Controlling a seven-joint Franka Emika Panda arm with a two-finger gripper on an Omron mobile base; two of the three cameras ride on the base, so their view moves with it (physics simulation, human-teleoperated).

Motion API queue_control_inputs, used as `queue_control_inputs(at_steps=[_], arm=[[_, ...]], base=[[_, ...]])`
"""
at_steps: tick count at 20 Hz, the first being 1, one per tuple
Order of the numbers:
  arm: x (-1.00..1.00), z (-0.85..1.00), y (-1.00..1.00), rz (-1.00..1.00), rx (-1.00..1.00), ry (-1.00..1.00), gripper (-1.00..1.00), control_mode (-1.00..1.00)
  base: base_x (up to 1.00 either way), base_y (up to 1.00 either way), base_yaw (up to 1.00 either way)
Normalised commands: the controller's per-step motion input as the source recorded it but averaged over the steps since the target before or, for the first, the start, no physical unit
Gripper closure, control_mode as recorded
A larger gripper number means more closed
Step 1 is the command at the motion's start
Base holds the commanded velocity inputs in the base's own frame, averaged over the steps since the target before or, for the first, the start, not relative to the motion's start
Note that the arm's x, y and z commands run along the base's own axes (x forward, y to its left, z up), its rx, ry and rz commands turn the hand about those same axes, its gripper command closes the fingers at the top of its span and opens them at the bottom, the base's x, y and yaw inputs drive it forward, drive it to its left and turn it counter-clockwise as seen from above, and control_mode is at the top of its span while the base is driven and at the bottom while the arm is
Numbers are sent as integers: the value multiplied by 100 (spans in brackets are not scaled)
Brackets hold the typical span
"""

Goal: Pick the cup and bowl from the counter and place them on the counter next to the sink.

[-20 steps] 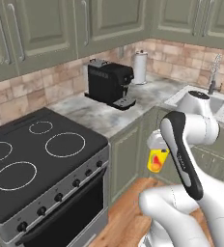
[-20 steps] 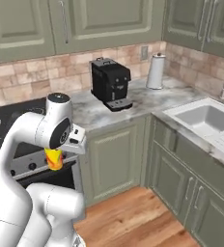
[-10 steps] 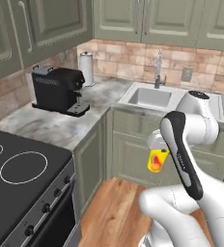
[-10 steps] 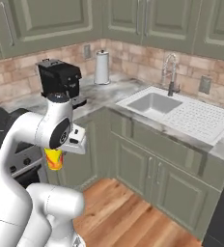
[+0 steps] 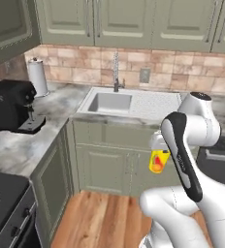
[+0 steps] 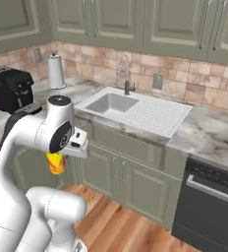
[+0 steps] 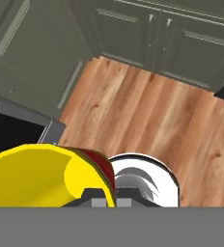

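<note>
Carrying step: the hand (image 5: pixel 159 151) grips the small yellow cylindrical cup (image 5: pixel 158 161); next, reach the marbled grey-white counter (image 5: pixel 209 109) beside the white rectangular sink (image 5: pixel 109 102).

black coffee machine (image 5: pixel 11 105) near paper towel roll (image 5: pixel 36 77).
</note>
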Motion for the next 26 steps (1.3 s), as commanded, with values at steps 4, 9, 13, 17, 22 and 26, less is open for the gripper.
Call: queue_control_inputs(at_steps=[4,9,13,17,22,26], arm=[[0,0,0,0,0,0,100,100],[0,0,0,0,0,0,100,100],[0,0,0,0,0,0,100,100],[0,0,0,0,0,0,100,100],[0,0,0,0,0,0,100,100],[0,0,0,0,0,0,100,100]], base=[[44,-72,-9],[35,-72,-8],[16,-74,-24],[27,-56,-40],[28,-4,-37],[32,3,-25]])
